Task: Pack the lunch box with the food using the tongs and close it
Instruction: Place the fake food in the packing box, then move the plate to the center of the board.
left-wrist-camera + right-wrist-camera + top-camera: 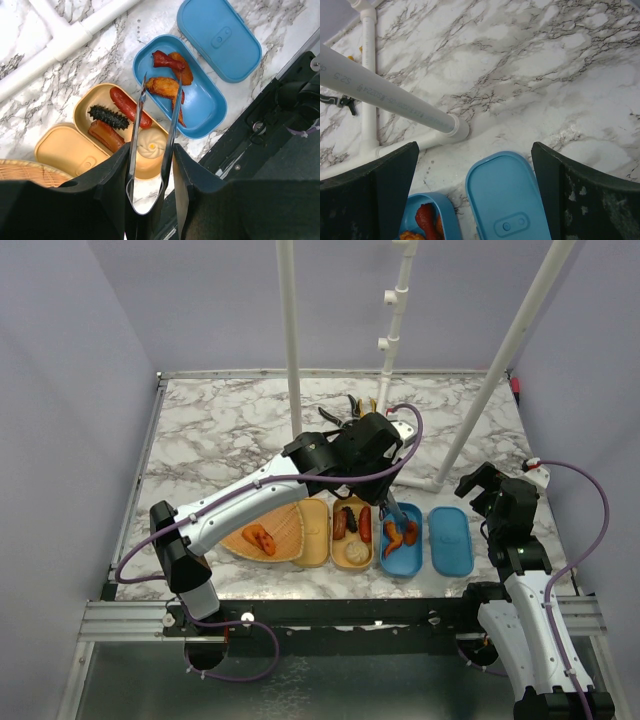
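My left gripper (151, 148) is shut on the tongs (170, 125), gripping them near their joined end. The two tong arms reach into the blue lunch box (207, 107) and flank an orange fried piece (162, 86); whether they pinch it I cannot tell. A red piece (166, 60) and another orange piece (184, 72) lie beside it. The blue lid (220, 35) rests on the table next to the box. My right gripper (475, 170) hangs open above that lid (507, 200), holding nothing. From above, the tongs (392, 512) slant down from the left gripper (376, 452) into the blue box (402, 558).
A yellow box (82, 107) holds a red sausage (129, 106), a dark spiky piece (108, 116), a brown sausage (105, 134) and a beige bun (150, 142); its lid (62, 150) lies alongside. A wicker plate (285, 525) carries orange food (260, 538). White pipes (290, 340) and pliers (345, 410) stand behind.
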Robot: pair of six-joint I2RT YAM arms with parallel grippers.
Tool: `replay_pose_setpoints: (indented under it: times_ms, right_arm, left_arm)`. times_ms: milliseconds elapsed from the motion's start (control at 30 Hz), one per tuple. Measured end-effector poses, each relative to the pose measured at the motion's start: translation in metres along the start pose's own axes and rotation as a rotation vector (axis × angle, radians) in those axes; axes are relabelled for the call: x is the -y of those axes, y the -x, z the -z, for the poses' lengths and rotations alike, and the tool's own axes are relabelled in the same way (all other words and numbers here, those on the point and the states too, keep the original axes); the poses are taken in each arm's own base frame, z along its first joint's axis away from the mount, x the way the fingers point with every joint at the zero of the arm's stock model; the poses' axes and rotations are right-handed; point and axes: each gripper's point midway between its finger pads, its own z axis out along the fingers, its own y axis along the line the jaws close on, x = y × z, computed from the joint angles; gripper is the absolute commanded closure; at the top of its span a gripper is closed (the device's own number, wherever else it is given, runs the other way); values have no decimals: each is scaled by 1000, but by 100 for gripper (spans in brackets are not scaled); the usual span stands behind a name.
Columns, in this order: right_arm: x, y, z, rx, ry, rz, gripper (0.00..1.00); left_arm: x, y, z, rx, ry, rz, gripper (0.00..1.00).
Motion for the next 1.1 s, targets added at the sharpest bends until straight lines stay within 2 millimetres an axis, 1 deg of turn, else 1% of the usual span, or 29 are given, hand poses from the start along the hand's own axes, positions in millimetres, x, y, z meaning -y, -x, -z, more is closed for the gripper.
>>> replay_pose_setpoints:
  times_ms: [200, 433, 500, 567, 600, 700, 800, 933, 1100]
  right_arm:
    - [0, 0, 0, 0, 0, 0, 0]
    - [0, 0, 0, 2, 1, 0, 0]
    - [0, 0, 0, 2, 1, 0, 0]
    - [0, 0, 0, 2, 1, 0, 0]
    - [0, 0, 0, 2, 1, -1, 0]
    - [0, 0, 0, 2, 1, 0, 0]
    - [0, 0, 0, 2, 1, 0, 0]
    - [0, 0, 0, 2, 1, -1, 0]
    - [0, 1, 0, 2, 2, -1, 0]
  left_arm:
    - [-11, 7, 7, 24, 16, 17, 66]
    - [-30, 21, 29, 86, 44, 51, 67]
    - [-40, 25, 38, 109, 57, 67, 67]
    - [-60, 28, 50, 131, 89, 94, 67]
    - [-67, 28, 53, 135, 101, 102, 68]
    - [-97, 23, 69, 134, 164, 132, 68]
    - [-116, 15, 75, 111, 208, 139, 68]
    - [-138, -3, 73, 52, 261, 145, 69]
    - [-155, -24, 63, -10, 295, 153, 70]
